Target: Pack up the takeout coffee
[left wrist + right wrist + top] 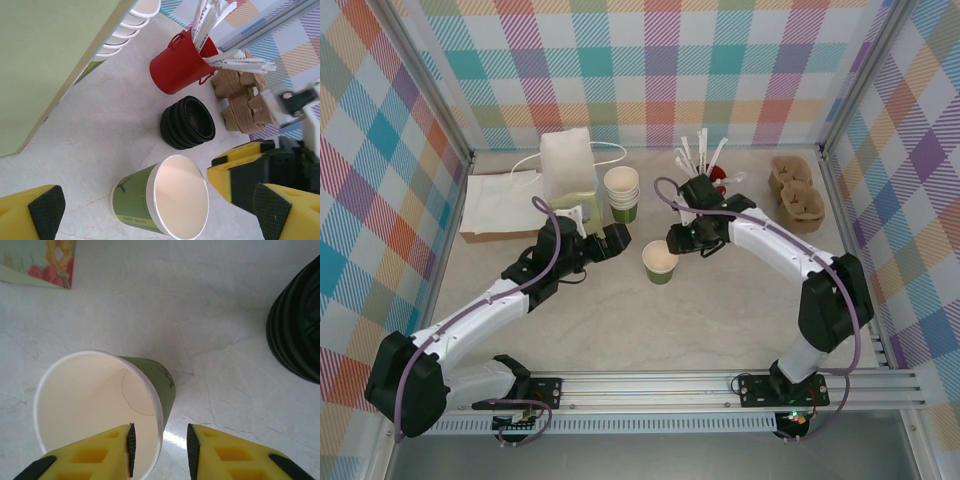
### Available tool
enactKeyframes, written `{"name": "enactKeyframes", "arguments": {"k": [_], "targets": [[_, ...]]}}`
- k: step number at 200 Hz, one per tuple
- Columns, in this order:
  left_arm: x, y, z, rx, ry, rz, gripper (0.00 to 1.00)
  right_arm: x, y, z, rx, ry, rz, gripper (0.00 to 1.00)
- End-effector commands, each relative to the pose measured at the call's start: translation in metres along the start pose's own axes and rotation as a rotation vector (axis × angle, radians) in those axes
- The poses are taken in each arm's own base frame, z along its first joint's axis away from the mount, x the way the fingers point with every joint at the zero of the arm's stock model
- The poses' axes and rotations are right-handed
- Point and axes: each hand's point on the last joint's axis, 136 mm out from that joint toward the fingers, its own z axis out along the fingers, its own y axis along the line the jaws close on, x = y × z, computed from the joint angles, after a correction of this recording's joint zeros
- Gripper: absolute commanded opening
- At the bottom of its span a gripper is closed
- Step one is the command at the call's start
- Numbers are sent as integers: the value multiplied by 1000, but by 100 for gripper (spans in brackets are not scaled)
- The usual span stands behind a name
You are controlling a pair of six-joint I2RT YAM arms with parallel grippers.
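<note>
While the green cup (660,262) stood upright and lidless at mid-table, the right gripper (160,434) was above and beside its rim, jaws narrowly parted. The left gripper (613,240) gaped wide just beside it, holding nothing. Beyond the cup were a stack of black lids (187,122), a red mug (177,67) of sticks, nested cups (621,193), a pale green bag (45,60) and a cardboard carrier (797,190).

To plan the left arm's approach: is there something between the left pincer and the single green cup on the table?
Nothing visible. Bare table lies between the open left pincer and the cup. The right pincer is at the cup's other side, jaws apart above its rim.
</note>
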Motion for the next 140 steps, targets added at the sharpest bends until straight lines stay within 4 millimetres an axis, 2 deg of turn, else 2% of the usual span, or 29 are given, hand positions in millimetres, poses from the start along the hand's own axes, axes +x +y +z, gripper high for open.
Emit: {"name": "enactKeyframes", "arguments": {"k": [1, 28, 82, 140], "targets": [[-22, -30, -14, 76, -79, 44, 99, -21, -4, -38, 46, -76, -66, 39], [-33, -33, -23, 74, -131, 78, 100, -28, -25, -37, 125, -56, -111, 43], [-60, -47, -38, 59, -222, 170, 100, -32, -73, 1, 250, 89, -128, 43], [-55, -43, -33, 47, -196, 162, 100, -34, -85, 34, 265, 156, -156, 43]]}}
